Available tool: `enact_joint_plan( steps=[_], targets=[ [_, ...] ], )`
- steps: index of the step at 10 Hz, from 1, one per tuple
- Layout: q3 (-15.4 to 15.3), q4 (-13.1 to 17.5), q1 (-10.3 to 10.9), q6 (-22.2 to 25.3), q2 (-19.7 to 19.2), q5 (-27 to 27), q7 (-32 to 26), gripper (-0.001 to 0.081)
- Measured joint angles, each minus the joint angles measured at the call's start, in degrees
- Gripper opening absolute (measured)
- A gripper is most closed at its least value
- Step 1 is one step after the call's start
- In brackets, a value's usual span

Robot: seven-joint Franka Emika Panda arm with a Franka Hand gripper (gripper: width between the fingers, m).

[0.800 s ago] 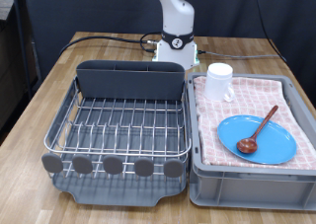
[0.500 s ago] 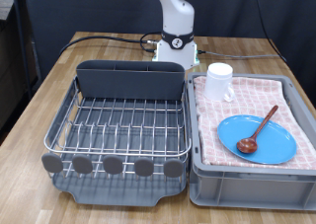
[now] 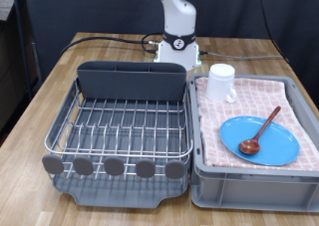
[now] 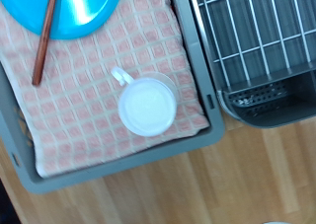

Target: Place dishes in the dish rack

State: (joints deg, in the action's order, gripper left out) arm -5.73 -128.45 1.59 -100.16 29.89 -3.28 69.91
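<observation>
In the exterior view, nearest the camera stand two containers side by side on the wooden table (image 3: 60, 72): the dish rack (image 3: 120, 126) on the exterior view's left and a grey crate (image 3: 249, 181) on the right, their long walls just beside each other with only a thin gap. The rack's silver wire bed holds no dishes. A row of round dark feet lines its near rim, and its dark grey cutlery bin (image 3: 132, 82) runs across the far end.

All three dishes sit in the crate, on a pink checked cloth (image 3: 289, 102). The light-blue plate (image 3: 269, 146) lies flat in the near half, close to the crate's near wall. The wooden spoon (image 3: 261, 129) rests across the plate, its bowl on the plate's middle and its handle slanting over the far right rim. Beyond it the white mug (image 3: 221, 82) stands upside down in the far left corner, apart from the plate, with bare cloth around it.

Farther back the robot's white arm (image 3: 179, 27) rises from its base on the table, with dark cables (image 3: 100, 39) trailing to the left.

The wrist view looks down on the mug (image 4: 148, 106), closed base up, handle pointing toward the plate (image 4: 69, 7) and spoon (image 4: 44, 41), with the rack's bin corner (image 4: 262, 96) alongside. The gripper appears in neither view, so I cannot tell how its claw stands.
</observation>
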Motion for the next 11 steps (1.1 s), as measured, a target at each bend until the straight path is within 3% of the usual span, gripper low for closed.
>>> enact_joint_plan(
  steps=[2, 8, 11],
  targets=[
    [-1.9, 2.54, 0.0, -1.45, -4.82, 0.29, 6.78, 0.0802],
    [-5.95, 10.82, 0.02, -9.27, -18.32, 3.22, 17.4, 0.0802],
    [-6.5, 10.18, 0.26, -9.25, -18.31, 3.23, 17.31, 0.0802]
  ],
)
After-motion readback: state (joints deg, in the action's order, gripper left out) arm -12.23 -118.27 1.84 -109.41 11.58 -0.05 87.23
